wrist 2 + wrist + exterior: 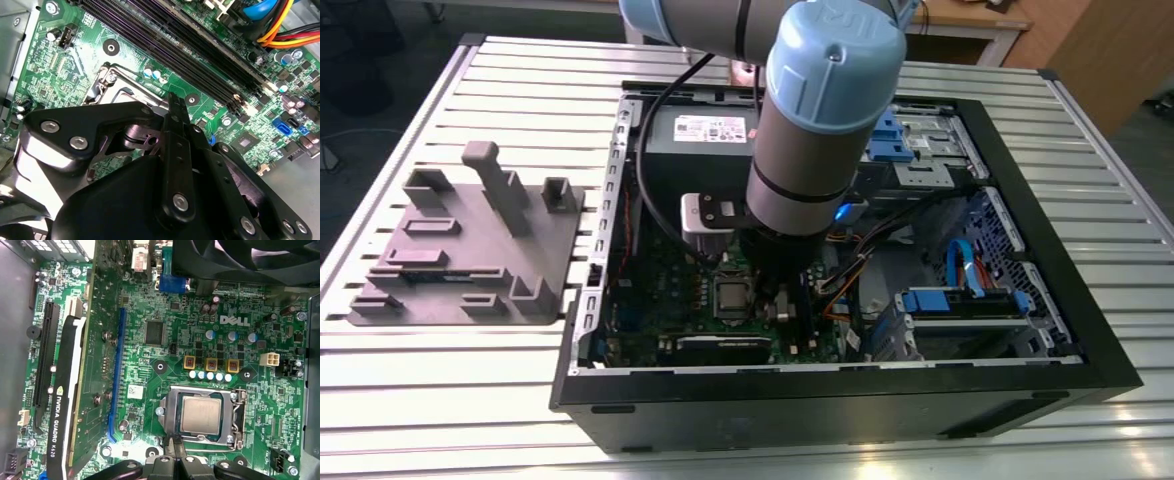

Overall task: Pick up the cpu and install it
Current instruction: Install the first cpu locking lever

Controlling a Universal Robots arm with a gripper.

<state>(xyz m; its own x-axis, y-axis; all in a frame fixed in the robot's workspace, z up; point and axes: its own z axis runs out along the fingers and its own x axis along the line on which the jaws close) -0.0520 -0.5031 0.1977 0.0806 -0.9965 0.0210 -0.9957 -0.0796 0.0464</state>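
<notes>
One arm reaches down from the top of the exterior view into an open computer case that lies on a slatted metal worktop. Its gripper hangs just above the green circuit board, at the edge of the metal socket frame. In both wrist views the two fingers stand pressed together, narrow tips meeting, with nothing between them.

The cpu already sits flat in the socket, silver top up, squarely inside the frame; in the first wrist view it lies at lower centre-right, just beyond the fingertips and not touching them. In the exterior view it shows as a small grey square on the board, just left of the gripper.

Near the socket stand a row of yellow-topped squares and small round capacitors. A black graphics card stands on edge at the left of the first wrist view beside a blue slot. On the worktop at the exterior view's left rests a grey fixture plate with upright pegs.
</notes>
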